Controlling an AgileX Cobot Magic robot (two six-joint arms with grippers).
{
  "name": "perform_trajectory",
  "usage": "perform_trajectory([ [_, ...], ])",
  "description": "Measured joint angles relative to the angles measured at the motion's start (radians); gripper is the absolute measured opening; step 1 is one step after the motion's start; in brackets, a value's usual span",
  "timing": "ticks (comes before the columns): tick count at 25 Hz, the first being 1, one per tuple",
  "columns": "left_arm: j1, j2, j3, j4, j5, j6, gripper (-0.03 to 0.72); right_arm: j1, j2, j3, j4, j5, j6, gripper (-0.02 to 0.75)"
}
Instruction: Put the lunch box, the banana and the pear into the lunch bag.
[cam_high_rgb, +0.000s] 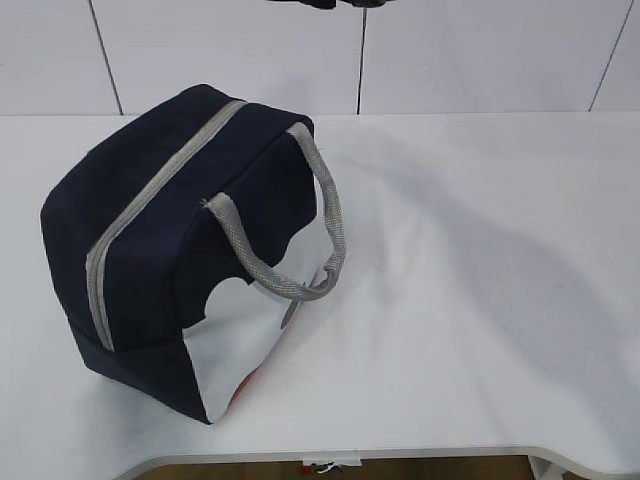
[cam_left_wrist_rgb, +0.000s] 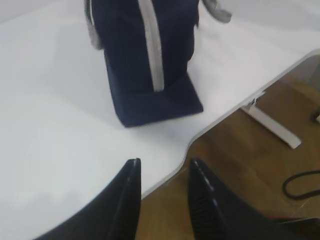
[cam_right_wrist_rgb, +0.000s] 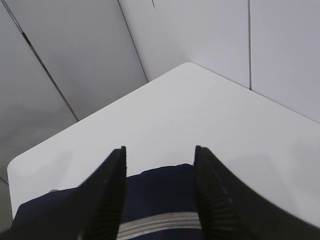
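Note:
The navy lunch bag (cam_high_rgb: 170, 240) stands on the left of the white table, its grey zipper strip (cam_high_rgb: 160, 190) running along the top and looking closed. Grey handles (cam_high_rgb: 325, 215) hang over its white side panel. The bag also shows in the left wrist view (cam_left_wrist_rgb: 145, 60) and the right wrist view (cam_right_wrist_rgb: 160, 195). My left gripper (cam_left_wrist_rgb: 164, 167) is open and empty above the table's front edge, short of the bag. My right gripper (cam_right_wrist_rgb: 160, 155) is open and empty above the bag's top. The lunch box, banana and pear are out of view.
The white table (cam_high_rgb: 480, 300) stretches to the right of the bag. Its front edge (cam_left_wrist_rgb: 220, 117) curves inward above a wooden floor with a white table leg (cam_left_wrist_rgb: 275, 125) and a black cable (cam_left_wrist_rgb: 302, 185). White wall panels (cam_high_rgb: 450, 50) stand behind.

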Motion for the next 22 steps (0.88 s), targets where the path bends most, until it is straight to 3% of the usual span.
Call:
perform_trajectory([
  [6,0.0,-0.039,0.008,0.127,0.025,-0.139,0.244,0.0,-0.002,0.0,0.0,0.0,0.0,0.366],
  [22,0.008,-0.086,0.01,0.137,0.03,-0.157,0.243,0.0,-0.002,0.0,0.0,0.002,-0.001,0.366],
])
